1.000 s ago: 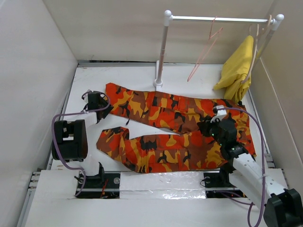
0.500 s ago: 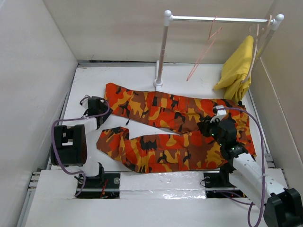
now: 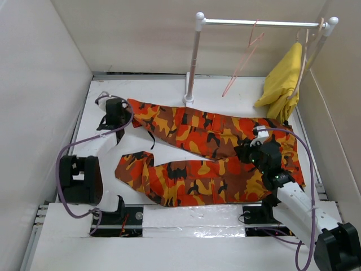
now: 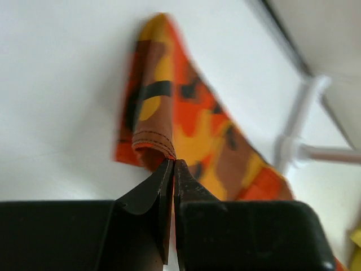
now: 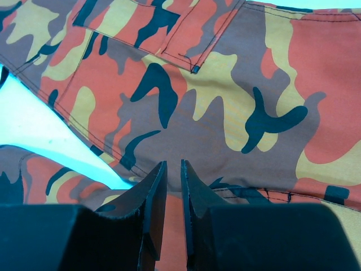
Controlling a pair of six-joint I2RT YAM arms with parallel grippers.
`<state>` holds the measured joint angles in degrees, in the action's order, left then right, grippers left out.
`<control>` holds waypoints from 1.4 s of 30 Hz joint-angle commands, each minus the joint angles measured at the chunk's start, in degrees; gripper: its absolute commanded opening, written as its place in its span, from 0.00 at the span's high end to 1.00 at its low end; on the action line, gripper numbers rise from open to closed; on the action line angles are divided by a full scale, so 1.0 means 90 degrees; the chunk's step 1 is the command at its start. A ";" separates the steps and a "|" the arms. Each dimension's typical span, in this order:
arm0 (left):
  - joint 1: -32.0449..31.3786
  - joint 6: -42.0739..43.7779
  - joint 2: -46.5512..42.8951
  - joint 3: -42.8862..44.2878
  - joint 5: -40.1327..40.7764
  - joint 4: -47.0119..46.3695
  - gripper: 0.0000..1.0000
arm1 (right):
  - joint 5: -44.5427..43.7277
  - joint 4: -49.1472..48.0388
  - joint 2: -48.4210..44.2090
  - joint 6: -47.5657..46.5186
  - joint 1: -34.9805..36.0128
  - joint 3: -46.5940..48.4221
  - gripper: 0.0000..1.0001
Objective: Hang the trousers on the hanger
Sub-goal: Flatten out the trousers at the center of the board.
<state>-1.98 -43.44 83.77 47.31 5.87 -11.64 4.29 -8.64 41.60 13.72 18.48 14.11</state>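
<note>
The camouflage trousers point(image 3: 192, 175) lie flat across the white table, legs pointing left, waist at the right. My left gripper point(image 3: 117, 111) sits at the end of the far leg, shut on its stitched hem point(image 4: 153, 141), which hangs folded from the jaw tips point(image 4: 173, 162). My right gripper point(image 3: 249, 151) hovers above the seat of the trousers point(image 5: 225, 101), its jaws point(image 5: 173, 164) narrowly apart with nothing between them. The thin pink hanger point(image 3: 242, 62) hangs bare from the rail at the back.
A white rack stands at the back, with its post point(image 3: 193, 62) and rail point(image 3: 259, 23). A yellow garment point(image 3: 282, 82) hangs on a pale hanger point(image 3: 307, 51) at the rail's right end. White walls close in on both sides. The rack's foot point(image 4: 293, 148) shows blurred.
My left gripper has shut on the far leg's hem and moved up and toward the back, drawing the leg end with it. The right arm has stayed in place.
</note>
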 commanded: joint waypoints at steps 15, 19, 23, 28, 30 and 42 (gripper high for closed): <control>-0.5132 0.1866 0.2905 0.3139 0.1595 0.1134 0.95 | 0.0021 -0.0446 -0.0053 -0.0040 0.0056 0.0073 0.77; -0.5190 0.2190 0.3456 0.3932 0.1156 0.1625 0.74 | 0.0050 -0.0407 -0.0052 -0.0059 0.0056 0.0092 0.77; -0.5190 0.2375 0.3476 0.3991 0.1047 0.1702 0.39 | 0.0011 -0.0416 -0.0101 -0.0059 0.0056 0.0083 0.77; -0.5123 0.2249 0.2414 0.3017 0.1175 0.1255 0.39 | 0.0109 -0.0397 -0.0091 -0.0059 0.0056 0.0093 0.77; -0.4898 0.1947 0.1732 0.2597 0.1135 0.0759 0.41 | 0.0089 -0.0416 -0.0082 -0.0040 0.0056 0.0093 0.77; -0.2701 -0.0543 0.0369 -0.0384 -0.0143 -0.1372 0.43 | 0.0158 -0.0455 -0.0004 -0.0098 0.0115 0.0122 1.00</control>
<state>-27.59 -41.54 85.95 45.45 10.24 -18.85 5.15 -9.47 41.34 13.67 18.74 14.11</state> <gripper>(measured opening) 0.563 0.010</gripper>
